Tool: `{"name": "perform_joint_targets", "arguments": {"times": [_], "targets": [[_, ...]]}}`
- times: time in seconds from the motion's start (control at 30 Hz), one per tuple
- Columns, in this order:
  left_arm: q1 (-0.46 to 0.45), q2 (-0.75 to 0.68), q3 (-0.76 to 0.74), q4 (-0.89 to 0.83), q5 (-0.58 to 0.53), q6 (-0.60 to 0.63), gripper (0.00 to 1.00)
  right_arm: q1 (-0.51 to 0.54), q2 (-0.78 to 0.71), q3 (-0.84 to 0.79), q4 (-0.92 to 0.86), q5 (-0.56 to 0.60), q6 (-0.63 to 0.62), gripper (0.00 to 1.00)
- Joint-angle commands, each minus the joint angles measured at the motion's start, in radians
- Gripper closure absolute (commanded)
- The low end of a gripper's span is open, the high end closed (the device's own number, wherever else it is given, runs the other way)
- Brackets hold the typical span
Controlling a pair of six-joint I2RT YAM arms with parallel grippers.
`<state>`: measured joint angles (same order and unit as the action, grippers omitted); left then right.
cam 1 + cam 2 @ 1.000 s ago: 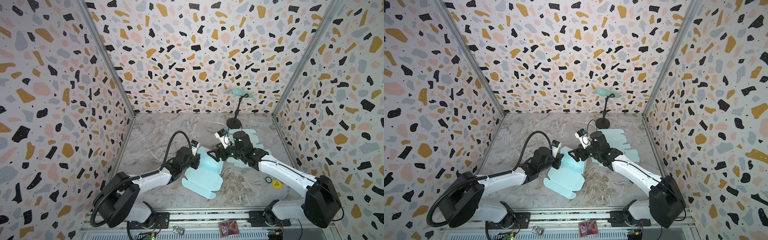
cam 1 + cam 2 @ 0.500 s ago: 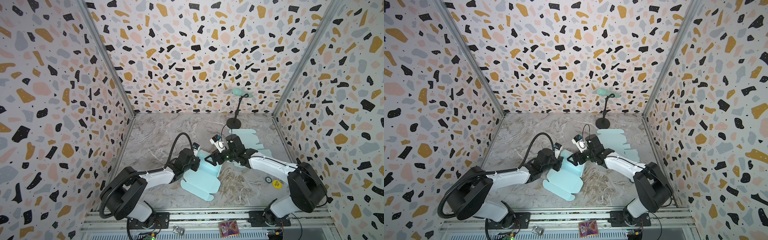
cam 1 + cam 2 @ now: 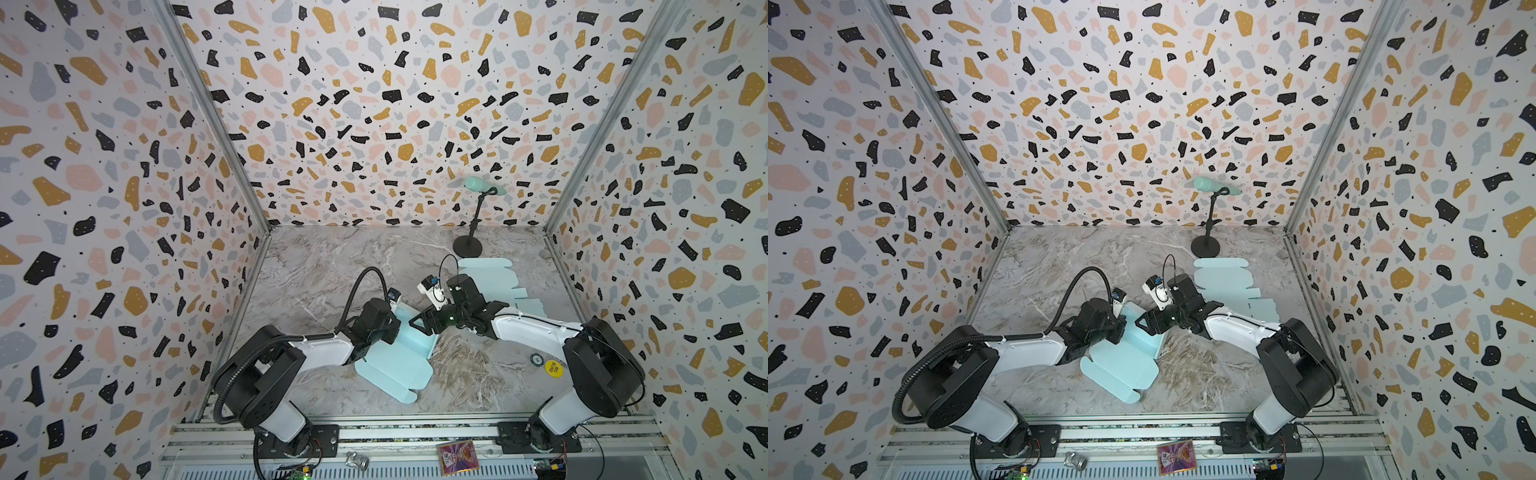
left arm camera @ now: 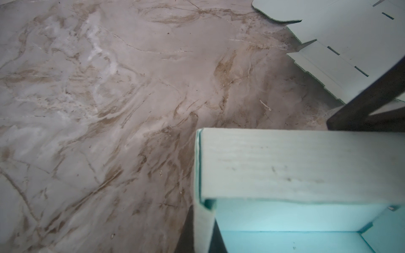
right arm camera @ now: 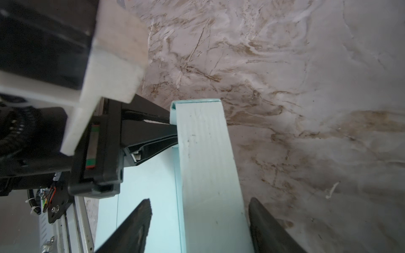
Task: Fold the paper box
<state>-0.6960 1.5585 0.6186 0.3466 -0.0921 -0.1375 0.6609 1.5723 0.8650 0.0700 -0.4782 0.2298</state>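
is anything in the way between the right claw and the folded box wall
Nothing visible. The right claw is open, straddling the raised wall of the paper box, gaps bare on both sides. The left claw pinches the adjoining wall at the corner, clear of the right one.

— What are the arms built like?
— The left arm (image 3: 324, 351) and the right arm (image 3: 532, 332) both have glossy white links between bulky black joints, on black base plates (image 3: 328, 435).
— Cables?
— A thick black ribbed hose (image 3: 361, 286) on the left. The right has a thin black cable (image 3: 445, 259) beside a small white camera (image 3: 430, 289).
— And the claws?
— Black. The right claw (image 5: 199, 200) has ridged fingers (image 5: 135, 225). The left claw (image 5: 174, 131) carries a green-and-red strip (image 5: 92, 149), with red and yellow wires (image 5: 49, 195) behind it.
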Motion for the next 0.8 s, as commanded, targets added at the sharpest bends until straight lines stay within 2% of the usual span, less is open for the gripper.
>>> {"name": "perform_joint_targets", "arguments": {"times": [0.0, 0.47, 0.63, 0.77], "targets": [[-0.005, 0.028, 0.018, 0.020, -0.038, 0.016, 0.94, 0.024, 0.007, -0.010, 0.000, -0.023, 0.016, 0.30], [-0.006, 0.013, 0.001, 0.026, -0.049, 0.022, 0.84, 0.026, -0.014, 0.004, -0.051, 0.071, 0.011, 0.32], [-0.007, 0.000, -0.008, 0.029, -0.044, 0.015, 0.80, 0.048, -0.019, 0.032, -0.116, 0.183, -0.008, 0.33], [-0.008, 0.000, -0.012, 0.029, -0.044, 0.016, 0.77, 0.050, -0.019, 0.038, -0.128, 0.210, -0.008, 0.33]]}}
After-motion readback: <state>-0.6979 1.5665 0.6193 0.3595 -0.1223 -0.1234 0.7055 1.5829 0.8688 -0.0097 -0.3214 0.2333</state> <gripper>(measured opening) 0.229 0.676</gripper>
